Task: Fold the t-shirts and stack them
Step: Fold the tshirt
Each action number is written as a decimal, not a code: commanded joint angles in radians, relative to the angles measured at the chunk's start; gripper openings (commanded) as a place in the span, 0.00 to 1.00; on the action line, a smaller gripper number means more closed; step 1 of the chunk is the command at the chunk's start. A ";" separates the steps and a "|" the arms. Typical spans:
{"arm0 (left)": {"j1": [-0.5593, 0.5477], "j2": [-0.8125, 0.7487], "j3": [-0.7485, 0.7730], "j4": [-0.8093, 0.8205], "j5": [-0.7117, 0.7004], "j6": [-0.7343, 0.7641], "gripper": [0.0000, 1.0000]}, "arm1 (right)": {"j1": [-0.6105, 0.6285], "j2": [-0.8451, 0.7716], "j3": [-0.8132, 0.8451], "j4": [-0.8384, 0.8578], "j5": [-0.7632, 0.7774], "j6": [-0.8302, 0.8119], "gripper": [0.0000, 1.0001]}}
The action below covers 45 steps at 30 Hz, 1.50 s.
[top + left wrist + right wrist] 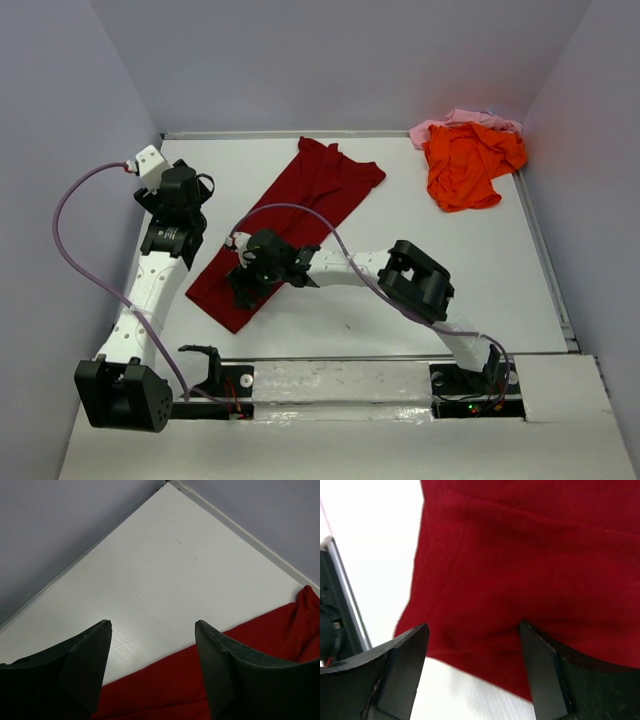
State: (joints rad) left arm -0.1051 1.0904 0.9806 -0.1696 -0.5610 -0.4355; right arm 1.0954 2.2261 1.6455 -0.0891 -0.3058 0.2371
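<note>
Soft matt cloth on a smooth white worktop (430, 215).
The maroon t-shirt (300, 215) is matt knit cloth, softly creased, with a stitched hem. The orange t-shirt (468, 165) and the pink t-shirt (455, 118), at the upper right of the frame, look like the same soft cloth, crumpled. The worktop has a faint sheen and fine grain lines. The left end effector (152, 626) and the right end effector (474, 627) have fingers of matt black, slightly grainy plastic.

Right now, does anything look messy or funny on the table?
Yes. The orange t-shirt and the pink t-shirt sit crumpled in a heap in the far right corner, and the dark red t-shirt lies slanted.
</note>
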 commanded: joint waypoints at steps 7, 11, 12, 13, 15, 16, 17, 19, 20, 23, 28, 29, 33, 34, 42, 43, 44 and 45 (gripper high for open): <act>0.001 -0.021 0.032 0.027 -0.016 0.001 0.77 | 0.001 0.128 0.126 0.138 -0.148 0.082 0.78; 0.001 -0.023 0.032 0.028 -0.011 0.004 0.77 | 0.001 0.119 0.088 0.106 -0.124 0.085 0.78; 0.001 -0.024 0.032 0.028 -0.014 0.004 0.77 | 0.001 0.095 0.053 0.094 -0.110 0.076 0.78; 0.001 -0.024 0.032 0.028 -0.014 0.004 0.77 | 0.001 0.058 0.034 0.059 -0.081 0.071 0.78; 0.001 -0.026 0.032 0.030 -0.014 0.006 0.77 | 0.001 0.011 -0.018 0.031 -0.047 0.061 0.78; 0.001 -0.026 0.032 0.028 -0.013 0.006 0.77 | 0.001 -0.018 -0.089 0.022 -0.029 0.061 0.78; 0.001 -0.026 0.032 0.030 -0.010 0.006 0.77 | 0.001 -0.079 -0.131 0.022 -0.004 0.068 0.78; 0.001 -0.024 0.032 0.031 -0.004 0.004 0.77 | 0.001 -0.138 -0.250 0.023 0.028 0.086 0.78; 0.001 -0.024 0.032 0.032 -0.002 0.004 0.77 | 0.001 -0.167 -0.289 0.023 0.062 0.094 0.78; 0.001 -0.021 0.033 0.033 0.006 0.003 0.77 | 0.001 -0.275 -0.433 0.022 0.150 0.139 0.78; 0.001 -0.018 0.032 0.035 0.015 0.001 0.77 | 0.001 -0.419 -0.610 0.015 0.237 0.215 0.78; 0.001 -0.018 0.032 0.035 0.016 0.001 0.77 | 0.001 -0.468 -0.633 0.011 0.270 0.220 0.78; 0.001 -0.018 0.030 0.036 0.021 0.001 0.77 | 0.001 -0.603 -0.742 -0.057 0.378 0.266 0.79; 0.001 -0.018 0.030 0.036 0.023 -0.002 0.77 | 0.001 -0.634 -0.788 -0.076 0.390 0.274 0.79; 0.001 -0.012 0.030 0.038 0.044 -0.002 0.77 | 0.001 -0.907 -0.924 -0.236 0.578 0.390 0.79; 0.001 -0.012 0.030 0.038 0.047 -0.003 0.77 | 0.001 -0.939 -0.929 -0.271 0.596 0.395 0.79; 0.001 -0.012 0.030 0.039 0.050 -0.003 0.77 | 0.001 -0.953 -0.935 -0.279 0.609 0.395 0.79; 0.001 -0.014 0.030 0.038 0.052 -0.003 0.77 | 0.001 -0.965 -0.938 -0.278 0.613 0.383 0.79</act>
State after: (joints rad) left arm -0.1051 1.0901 0.9806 -0.1684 -0.5083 -0.4355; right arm 1.0935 1.3102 0.7216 -0.3088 0.2031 0.5873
